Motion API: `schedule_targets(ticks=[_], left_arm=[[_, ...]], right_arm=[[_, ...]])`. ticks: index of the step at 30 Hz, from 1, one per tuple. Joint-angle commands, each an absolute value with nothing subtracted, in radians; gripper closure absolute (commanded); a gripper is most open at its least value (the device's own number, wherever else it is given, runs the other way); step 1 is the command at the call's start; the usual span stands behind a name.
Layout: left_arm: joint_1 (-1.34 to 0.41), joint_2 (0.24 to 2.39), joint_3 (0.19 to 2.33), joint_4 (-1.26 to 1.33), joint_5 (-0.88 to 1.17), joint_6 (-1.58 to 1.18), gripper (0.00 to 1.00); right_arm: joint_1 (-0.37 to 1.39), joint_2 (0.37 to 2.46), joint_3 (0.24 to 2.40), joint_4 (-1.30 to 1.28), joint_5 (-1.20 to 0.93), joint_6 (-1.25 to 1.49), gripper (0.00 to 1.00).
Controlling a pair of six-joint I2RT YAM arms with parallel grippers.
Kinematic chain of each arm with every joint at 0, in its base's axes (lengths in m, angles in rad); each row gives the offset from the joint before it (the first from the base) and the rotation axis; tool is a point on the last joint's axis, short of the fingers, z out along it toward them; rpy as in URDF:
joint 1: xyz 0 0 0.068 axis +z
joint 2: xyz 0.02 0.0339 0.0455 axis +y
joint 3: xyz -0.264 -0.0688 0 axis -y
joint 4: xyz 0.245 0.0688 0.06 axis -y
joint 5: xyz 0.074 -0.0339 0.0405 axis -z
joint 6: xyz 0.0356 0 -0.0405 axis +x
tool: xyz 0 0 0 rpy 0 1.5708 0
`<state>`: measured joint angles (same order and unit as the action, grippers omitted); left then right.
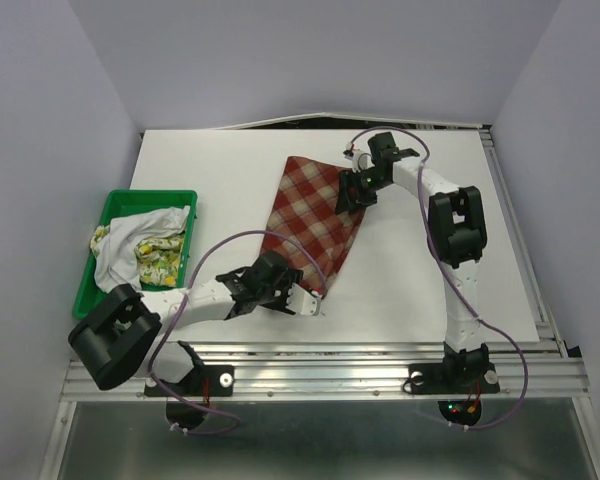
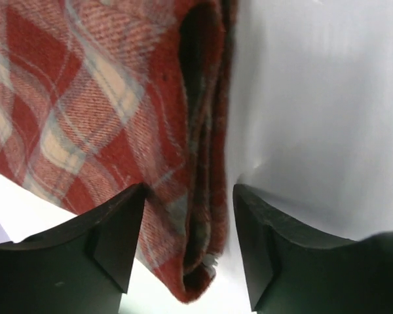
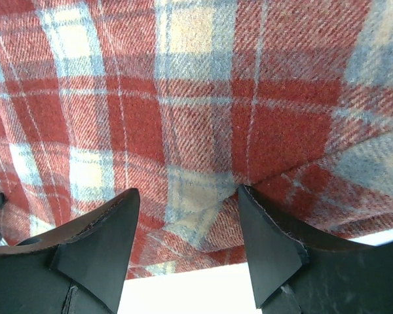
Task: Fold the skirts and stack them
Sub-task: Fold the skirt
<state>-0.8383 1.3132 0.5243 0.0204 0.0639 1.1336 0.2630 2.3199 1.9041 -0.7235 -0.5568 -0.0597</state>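
Note:
The red-and-cream plaid skirt (image 1: 315,215) lies folded into a long slanted shape in the middle of the white table. My left gripper (image 1: 310,303) is at its near corner. In the left wrist view that doubled corner of the plaid skirt (image 2: 190,216) hangs between the open left gripper (image 2: 188,242), with a narrow gap on the right side only. My right gripper (image 1: 352,190) sits at the skirt's far right edge, and the right wrist view shows the right gripper (image 3: 187,242) open over the plaid skirt (image 3: 196,98). A plain white skirt (image 1: 130,240) and a fruit-print skirt (image 1: 162,258) lie crumpled in the tray.
A green plastic tray (image 1: 120,203) stands at the table's left edge. The table top (image 1: 430,290) is bare white to the right of the plaid skirt. Grey walls close in the back and both sides.

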Motion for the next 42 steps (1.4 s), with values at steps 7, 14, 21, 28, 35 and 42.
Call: schedule_targets(ticks=[7, 14, 21, 28, 35, 42], left_arm=[[-0.834, 1.442, 0.564, 0.098, 0.023, 1.126, 0.55], [-0.857, 1.319, 0.69, -0.207, 0.142, 1.043, 0.94], [-0.929, 1.261, 0.762, -0.461, 0.239, 0.977, 1.0], [-0.966, 1.325, 0.902, -0.659, 0.348, 0.914, 1.0], [-0.969, 1.422, 1.124, -0.824, 0.436, 0.893, 1.0], [-0.962, 1.557, 1.386, -1.044, 0.479, 0.98, 1.0]], right_arm=[[0.256, 2.367, 1.936, -0.756, -0.505, -0.1, 0.32], [0.256, 2.342, 1.992, -0.765, -0.528, -0.11, 0.28], [0.256, 2.284, 2.107, -0.663, -0.503, -0.075, 0.13], [0.256, 2.422, 2.2, -0.623, -0.538, -0.069, 0.12], [0.274, 2.514, 2.157, -0.637, -0.733, -0.077, 0.31], [0.307, 2.49, 2.036, -0.701, -0.845, -0.204, 0.52]])
